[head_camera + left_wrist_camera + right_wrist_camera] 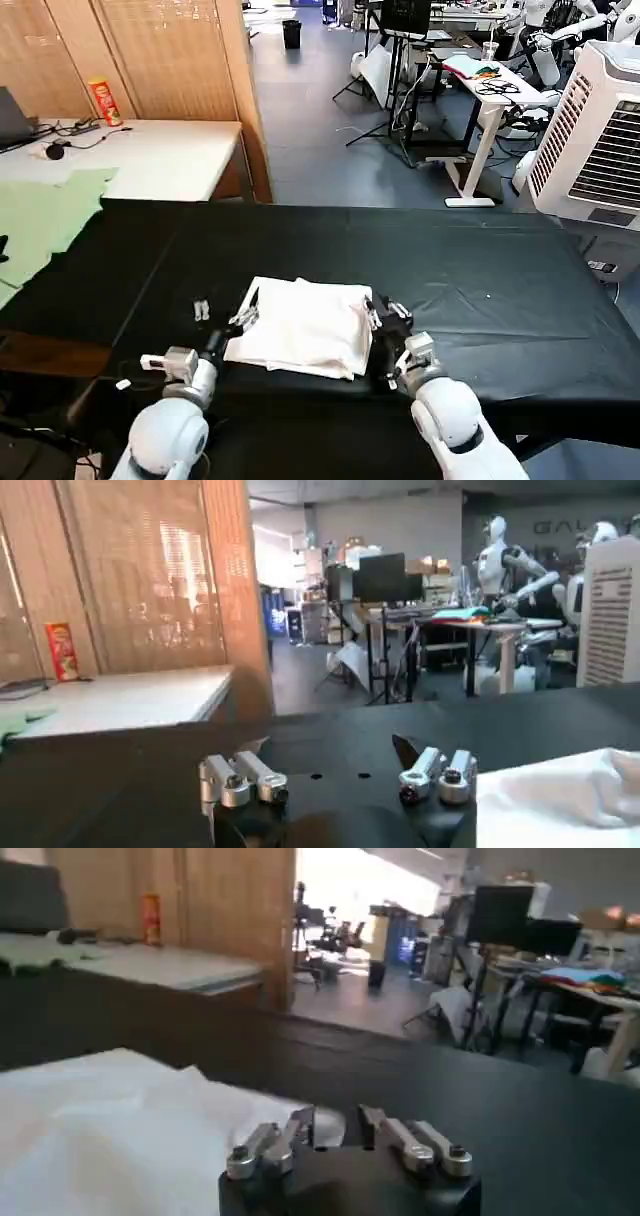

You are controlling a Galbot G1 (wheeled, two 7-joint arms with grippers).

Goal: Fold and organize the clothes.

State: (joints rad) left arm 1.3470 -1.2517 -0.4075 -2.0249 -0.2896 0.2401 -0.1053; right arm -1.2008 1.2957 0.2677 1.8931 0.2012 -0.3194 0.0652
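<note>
The white T-shirt lies folded into a compact rectangle near the front of the black table. My left gripper hovers above the table at the shirt's left edge, its fingers spread wide and nothing between them. In the left wrist view the left gripper stands over bare black cloth, with the shirt off to one side. My right gripper sits at the shirt's right edge, open. In the right wrist view the right gripper points past the shirt, which lies off to the left.
A pale green garment lies at the table's far left. Behind it stands a white table with a red snack can. A white air cooler stands at the back right. The black cloth runs bare to the right.
</note>
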